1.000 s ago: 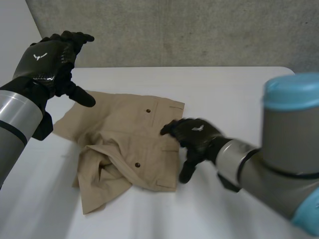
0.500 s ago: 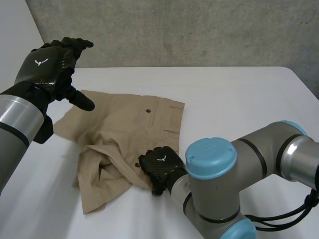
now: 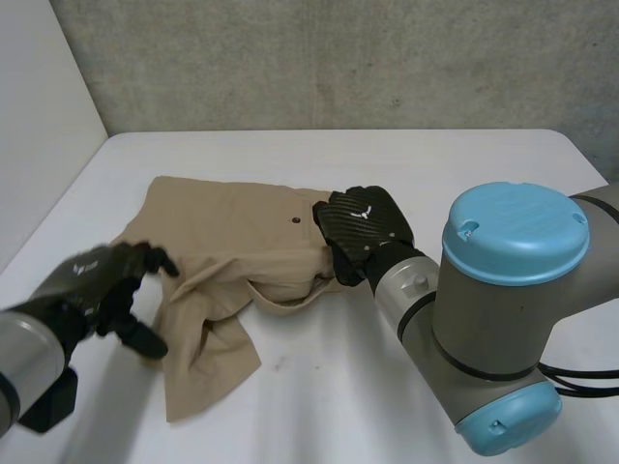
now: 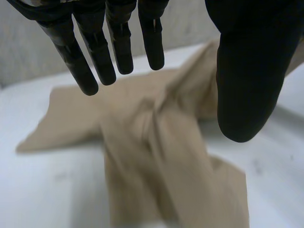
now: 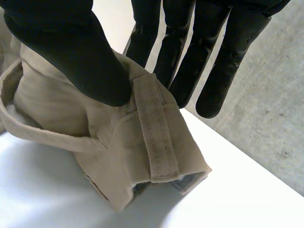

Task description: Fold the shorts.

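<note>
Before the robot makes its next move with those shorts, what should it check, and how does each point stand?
1. Right hand grips the beige cloth shorts: ok. Thumb and fingers pinch the waistband.
2. Left hand grips the shorts: not ok. Its fingers are straight and hold nothing, with the cloth just beyond its fingertips.
3. Shorts lie flat: not ok. They are bunched and creased in the middle.
4. Room on the white table: ok. There is bare surface all round the shorts.
5. All cloth layers are caught in the pinch: cannot tell.
</note>
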Motion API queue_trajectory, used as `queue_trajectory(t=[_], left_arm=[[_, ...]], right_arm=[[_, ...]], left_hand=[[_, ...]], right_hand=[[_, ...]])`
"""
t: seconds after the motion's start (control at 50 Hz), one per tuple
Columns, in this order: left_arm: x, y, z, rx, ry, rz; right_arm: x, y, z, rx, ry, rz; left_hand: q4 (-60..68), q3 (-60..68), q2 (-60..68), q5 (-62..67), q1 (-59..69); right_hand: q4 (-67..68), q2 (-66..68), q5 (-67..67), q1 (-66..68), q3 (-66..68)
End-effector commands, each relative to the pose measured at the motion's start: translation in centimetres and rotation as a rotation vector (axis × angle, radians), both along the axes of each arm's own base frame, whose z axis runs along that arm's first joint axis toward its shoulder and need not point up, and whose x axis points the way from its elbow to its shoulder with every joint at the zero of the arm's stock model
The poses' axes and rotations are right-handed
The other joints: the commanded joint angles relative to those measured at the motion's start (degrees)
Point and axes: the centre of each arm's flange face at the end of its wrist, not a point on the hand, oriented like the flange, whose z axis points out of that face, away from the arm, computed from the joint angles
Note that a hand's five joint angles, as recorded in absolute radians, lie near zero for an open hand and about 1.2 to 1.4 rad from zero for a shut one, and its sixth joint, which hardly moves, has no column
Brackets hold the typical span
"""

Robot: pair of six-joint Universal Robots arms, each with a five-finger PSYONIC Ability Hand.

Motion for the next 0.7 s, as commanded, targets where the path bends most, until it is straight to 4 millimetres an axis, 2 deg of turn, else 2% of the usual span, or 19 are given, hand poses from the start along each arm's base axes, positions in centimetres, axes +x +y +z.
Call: queue_trajectory(t=[0.02, 0.12, 0.22, 0.34, 0.46, 0.5, 0.62, 0.7], left_arm=[[1.7, -0.3, -1.9, 0.046, -0.009, 0.085], [2.7, -1.2, -2.7, 0.044, -0.005, 0.139], [2.6, -1.1, -3.5, 0.081, 0.007, 0.143], [1.7, -1.1, -5.1, 0.181, 0.053, 0.141], [0.6, -1.9, -7.0, 0.289, 0.095, 0.138], [-0.7, -1.9, -7.8, 0.338, 0.108, 0.086], [-2.5, -1.3, -9.3, 0.409, 0.114, 0.034], [-2.9, -1.6, -9.8, 0.413, 0.102, 0.038]], right_arm=[[-0.5, -0.4, -0.8, 0.01, 0.009, -0.041], [-0.9, -0.8, -0.9, -0.005, -0.025, -0.088], [-1.3, -0.4, -0.7, -0.018, -0.04, -0.095], [-1.6, -0.3, -0.4, -0.046, -0.058, -0.097], [-1.8, -0.1, -0.1, -0.053, -0.061, -0.096], [-1.8, -0.1, 0.0, -0.055, -0.061, -0.096], [-1.8, -0.2, 0.0, -0.058, -0.06, -0.096], [-2.0, -0.4, 0.0, -0.057, -0.056, -0.102]], left_hand=[[6.4, 6.6, 6.7, 6.3, 6.6], [9.8, 10.0, 10.0, 9.7, 10.0], [12.3, 12.5, 12.5, 12.2, 12.5], [11.8, 12.0, 12.0, 11.7, 12.0], [11.6, 11.8, 11.9, 11.6, 11.9], [11.6, 11.8, 11.9, 11.6, 11.9], [12.8, 13.0, 13.0, 12.7, 13.0], [46.0, 46.2, 46.3, 46.0, 46.3]], right_hand=[[12.1, 12.8, 13.8, 24.1, 15.1], [12.1, 12.8, 13.8, 24.1, 15.1], [12.1, 12.8, 13.8, 24.1, 15.1], [12.1, 12.8, 13.8, 24.1, 15.1], [12.1, 12.8, 13.8, 24.1, 15.1], [12.1, 12.8, 13.8, 24.1, 15.1], [12.1, 12.8, 13.8, 24.1, 15.1], [12.1, 12.8, 13.8, 24.1, 15.1]])
